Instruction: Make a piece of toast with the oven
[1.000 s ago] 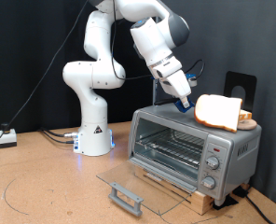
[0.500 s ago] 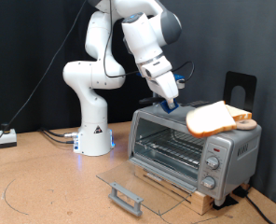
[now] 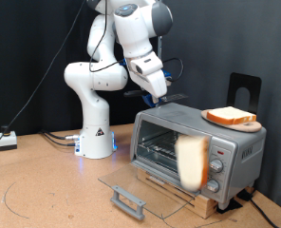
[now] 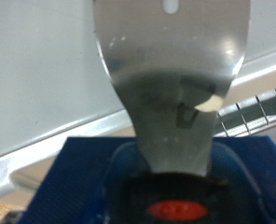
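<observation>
My gripper point(image 3: 159, 90) hangs above the back left corner of the silver oven point(image 3: 178, 122), shut on a black-handled spatula point(image 3: 172, 95). The wrist view shows the spatula's bare metal blade point(image 4: 171, 56) with no bread on it, and the oven's wire rack point(image 4: 255, 112) beyond. One piece of toast point(image 3: 191, 161), pale and blurred, stands on edge in front of the oven's opening beside the knobs point(image 3: 216, 167), apparently in mid-fall. A second slice point(image 3: 231, 116) lies flat on a wooden plate on the oven's top right. The glass door point(image 3: 145, 185) is folded down flat, its handle point(image 3: 128, 199) nearest the camera.
The oven rests on a wooden board point(image 3: 193, 198) on a brown table. The arm's white base point(image 3: 95, 133) stands at the exterior view's left of the oven, with cables and a small box point(image 3: 6, 141) further left. A black stand point(image 3: 243, 90) rises behind the oven.
The gripper and spatula have swung left, away from the plate. The slice that rode on the blade has slid off and dropped from the oven's top down in front of it.
</observation>
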You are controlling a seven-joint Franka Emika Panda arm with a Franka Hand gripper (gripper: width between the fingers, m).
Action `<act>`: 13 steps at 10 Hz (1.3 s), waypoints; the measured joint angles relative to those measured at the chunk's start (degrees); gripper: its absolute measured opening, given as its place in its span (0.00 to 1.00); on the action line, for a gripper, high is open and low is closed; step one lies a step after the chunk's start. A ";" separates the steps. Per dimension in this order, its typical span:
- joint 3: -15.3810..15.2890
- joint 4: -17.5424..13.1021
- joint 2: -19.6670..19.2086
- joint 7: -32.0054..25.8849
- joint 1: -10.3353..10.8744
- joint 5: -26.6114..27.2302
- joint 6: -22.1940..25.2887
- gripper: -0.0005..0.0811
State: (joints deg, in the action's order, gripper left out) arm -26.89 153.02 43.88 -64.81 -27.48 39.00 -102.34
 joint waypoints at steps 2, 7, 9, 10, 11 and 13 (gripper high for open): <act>1.21 0.36 1.61 0.67 -1.27 0.00 -0.67 0.49; 3.02 -0.65 1.39 0.34 -4.41 -1.68 -0.38 0.49; 4.03 -0.60 0.78 -7.06 -4.39 -1.93 -0.73 0.49; 4.52 -0.62 -0.42 -9.67 -4.95 -2.57 -2.63 0.49; 4.01 -0.62 -1.94 -8.89 -6.44 -3.43 -6.28 0.49; 0.45 -0.63 -4.30 0.91 -11.84 -6.63 -13.08 0.49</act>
State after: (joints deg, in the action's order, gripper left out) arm -26.44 152.38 39.59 -63.90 -39.31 32.37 -115.42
